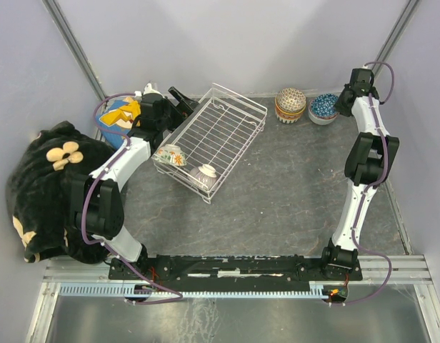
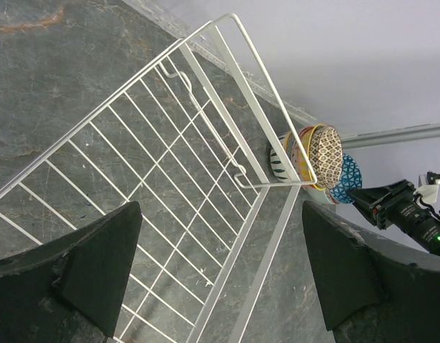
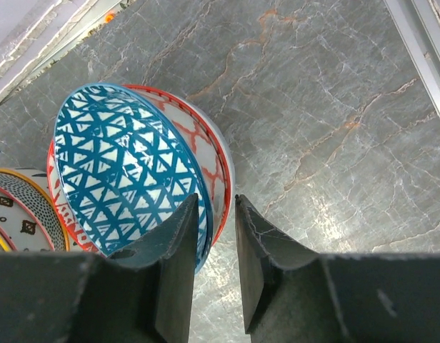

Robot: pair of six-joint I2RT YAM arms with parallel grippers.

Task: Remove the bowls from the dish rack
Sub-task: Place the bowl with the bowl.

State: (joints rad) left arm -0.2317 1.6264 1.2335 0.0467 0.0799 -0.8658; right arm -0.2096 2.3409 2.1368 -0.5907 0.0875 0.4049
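Note:
The white wire dish rack [image 1: 227, 121] stands at the back centre and also shows in the left wrist view [image 2: 225, 114]. Two bowls lie in its near end, a floral one [image 1: 170, 154] and a greyish one [image 1: 206, 172]. My left gripper [image 1: 186, 101] is wide open and empty over the rack's far left side [image 2: 221, 214]. My right gripper [image 1: 341, 106] is narrowly open [image 3: 216, 204], its fingers straddling the rim of a blue triangle-patterned bowl [image 3: 120, 164]. That bowl [image 1: 323, 106] sits nested in a red-patterned bowl [image 3: 206, 136].
A stack of dotted and striped bowls [image 1: 291, 104] stands left of the blue bowl and also shows in the left wrist view [image 2: 321, 153]. A black plush toy [image 1: 48, 186] and a yellow-blue item [image 1: 120, 114] lie at the left. Grey walls close in on three sides.

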